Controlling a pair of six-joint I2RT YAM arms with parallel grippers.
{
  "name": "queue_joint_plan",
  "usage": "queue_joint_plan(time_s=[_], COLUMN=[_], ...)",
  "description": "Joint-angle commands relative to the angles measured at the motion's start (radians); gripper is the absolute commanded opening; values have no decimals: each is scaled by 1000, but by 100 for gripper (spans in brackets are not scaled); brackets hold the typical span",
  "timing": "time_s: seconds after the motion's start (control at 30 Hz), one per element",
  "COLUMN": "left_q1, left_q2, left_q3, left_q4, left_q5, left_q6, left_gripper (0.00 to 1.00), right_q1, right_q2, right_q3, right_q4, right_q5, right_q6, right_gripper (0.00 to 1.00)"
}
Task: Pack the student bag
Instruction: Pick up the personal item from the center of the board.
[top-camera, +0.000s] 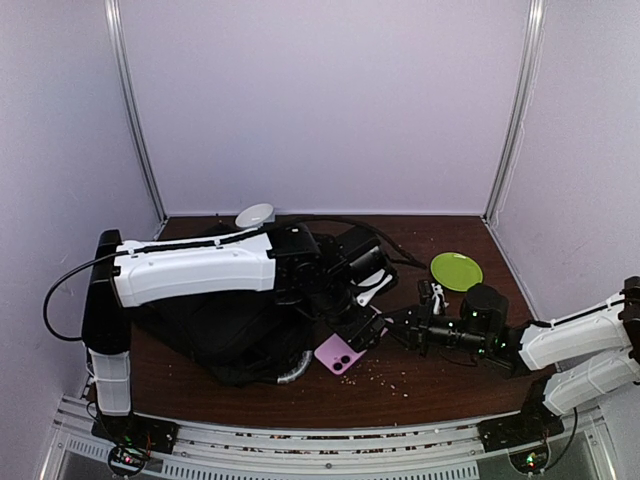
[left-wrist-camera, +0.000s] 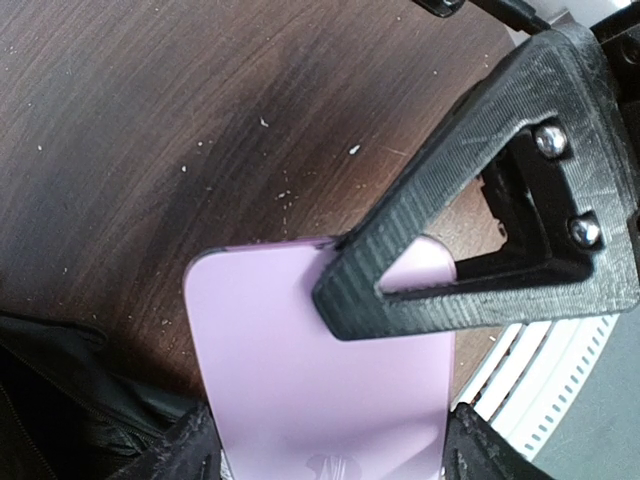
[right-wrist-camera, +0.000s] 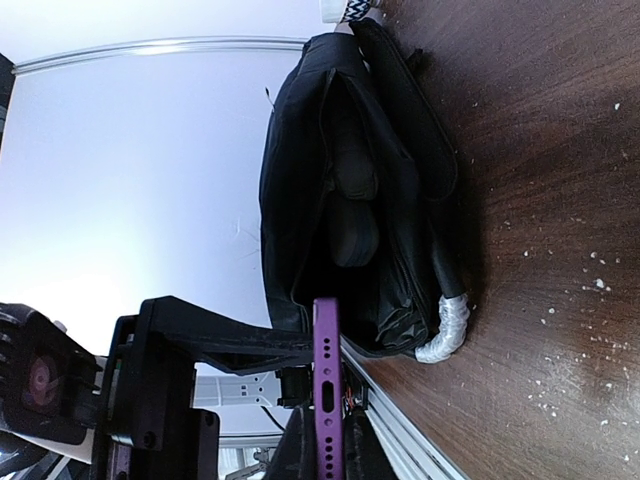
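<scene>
The student bag (top-camera: 215, 325) is a black backpack lying on the table's left half under my left arm, with its grey-white handle (top-camera: 295, 368) at the front. It also shows in the right wrist view (right-wrist-camera: 350, 180) and in a corner of the left wrist view (left-wrist-camera: 60, 400). A lilac phone (top-camera: 340, 353) hangs just right of the handle. My left gripper (top-camera: 362, 322) (left-wrist-camera: 330, 450) is shut across the phone's (left-wrist-camera: 320, 370) width. My right gripper (top-camera: 392, 328) (right-wrist-camera: 328, 450) is shut across the thickness of the phone (right-wrist-camera: 328, 380), and one of its fingers (left-wrist-camera: 400, 270) lies on the phone's back.
A green plate (top-camera: 456, 270) lies at the back right. A white round object (top-camera: 255, 215) sits behind the bag by the back wall. Crumbs are scattered on the brown table (top-camera: 420, 385). A metal rail (top-camera: 320, 435) runs along the near edge.
</scene>
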Motion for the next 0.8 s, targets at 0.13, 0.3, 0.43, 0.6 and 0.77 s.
queue_joint_plan(time_s=[0.13, 0.3, 0.43, 0.6, 0.77], left_q1=[3, 4, 5, 7, 71], left_q2=[-60, -168, -332, -511, -699], left_q3=[18, 36, -35, -169, -399], left_q4=[27, -94, -106, -54, 161], left_q5=[-8, -130, -183, -248, -219], left_q6=[5, -11, -61, -160, -306], left_gripper=[58, 92, 98, 98, 98], right_q1=[-1, 0, 0, 19, 204], right_q2=[-50, -156, -180, -163, -207], right_q3=[5, 136, 272, 436, 651], right_q4=[-1, -381, -605, -768, -992], right_q5=[2, 75, 133, 178, 588], right_q6=[-33, -267, -442, -632, -1070], right_gripper=[0, 0, 0, 0, 0])
